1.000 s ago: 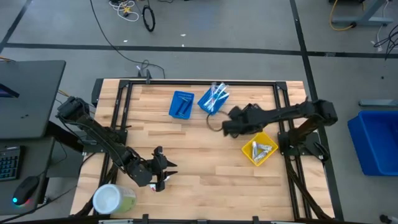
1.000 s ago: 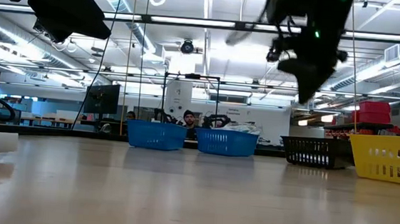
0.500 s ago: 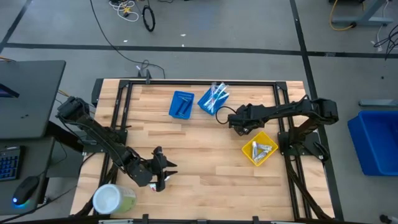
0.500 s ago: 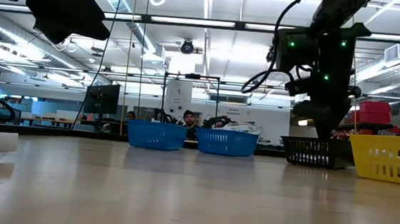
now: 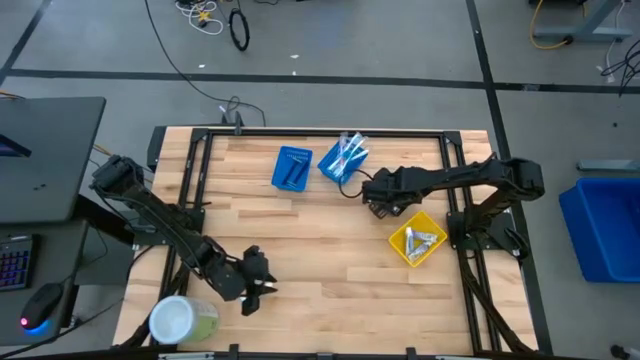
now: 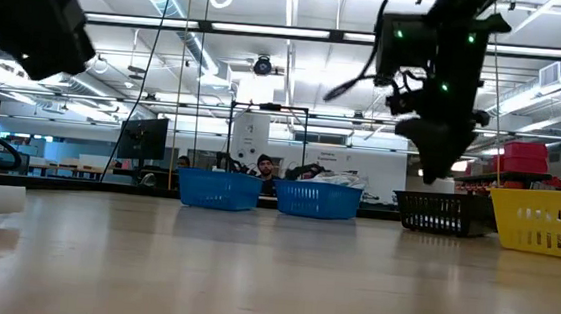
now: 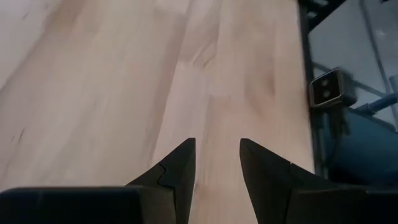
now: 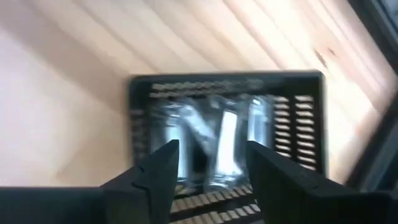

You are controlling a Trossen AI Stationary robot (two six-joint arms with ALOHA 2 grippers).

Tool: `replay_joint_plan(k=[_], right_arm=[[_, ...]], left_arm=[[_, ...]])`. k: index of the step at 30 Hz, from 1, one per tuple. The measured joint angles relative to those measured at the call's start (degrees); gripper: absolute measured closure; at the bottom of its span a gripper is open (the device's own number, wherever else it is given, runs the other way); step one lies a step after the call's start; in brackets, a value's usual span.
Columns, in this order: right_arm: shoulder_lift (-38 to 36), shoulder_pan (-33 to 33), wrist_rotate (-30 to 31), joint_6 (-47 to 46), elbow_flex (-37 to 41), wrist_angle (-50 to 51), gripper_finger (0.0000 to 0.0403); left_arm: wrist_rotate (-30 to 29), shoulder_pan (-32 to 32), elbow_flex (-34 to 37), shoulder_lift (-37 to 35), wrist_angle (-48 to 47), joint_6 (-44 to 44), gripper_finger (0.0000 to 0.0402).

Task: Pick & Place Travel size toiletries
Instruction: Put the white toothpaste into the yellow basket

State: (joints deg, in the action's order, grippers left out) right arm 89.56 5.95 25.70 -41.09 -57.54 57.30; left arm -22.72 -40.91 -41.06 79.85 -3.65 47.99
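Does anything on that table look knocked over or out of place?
No: the big white-and-green container stands upright at the table's near left corner. The bins sit upright, though turned at different angles.

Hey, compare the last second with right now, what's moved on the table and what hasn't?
The right gripper has come down a little over the black bin, its jaws opened and empty. The left gripper turned slightly near the front edge, jaws open as before. The two blue bins, the yellow bin and the white-and-green container stayed put.
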Motion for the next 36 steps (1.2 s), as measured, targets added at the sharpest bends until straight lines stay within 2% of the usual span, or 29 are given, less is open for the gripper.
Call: replay_joint_plan(k=[5,11,13,17,23,26,30,33,36], right_arm=[[0.00,-2.24,-2.22,1.69,-4.14,-1.02,0.0204],[0.00,-4.64,-2.31,4.59,-5.42,-10.74,0.0214],[0.00,-5.27,-2.88,6.32,-5.42,-15.10,0.0217],[0.00,-6.10,-8.07,10.38,-5.44,-24.55,0.0221],[0.00,-7.29,-15.44,18.06,-5.46,-36.89,0.0205],[0.07,-8.30,-19.87,21.02,-4.80,-46.33,0.0190],[1.33,-10.88,-25.87,27.50,-0.96,-62.22,0.0179],[3.14,-13.16,-27.52,30.35,2.08,-71.76,0.0184],[5.47,-15.46,-27.47,32.87,3.56,-75.98,0.0196]], left_arm=[[-0.03,-2.50,0.00,0.00,-6.87,4.89,0.0261],[-2.96,-4.76,-0.02,0.71,-14.81,9.08,0.0215],[-3.01,-5.10,-0.02,2.74,-14.77,9.97,0.0195],[-0.34,-5.97,-0.04,9.55,-10.83,8.45,0.0165],[-1.71,-7.08,-0.37,15.90,-7.95,10.08,0.0151],[-2.54,-7.10,-0.32,16.41,-8.64,9.96,0.0164],[-3.53,-7.09,-0.31,16.28,-8.78,8.06,0.0210],[-4.37,-7.03,-0.26,16.30,-9.17,9.14,0.0256],[-7.36,-7.03,-0.17,16.41,-7.90,11.48,0.0302]])
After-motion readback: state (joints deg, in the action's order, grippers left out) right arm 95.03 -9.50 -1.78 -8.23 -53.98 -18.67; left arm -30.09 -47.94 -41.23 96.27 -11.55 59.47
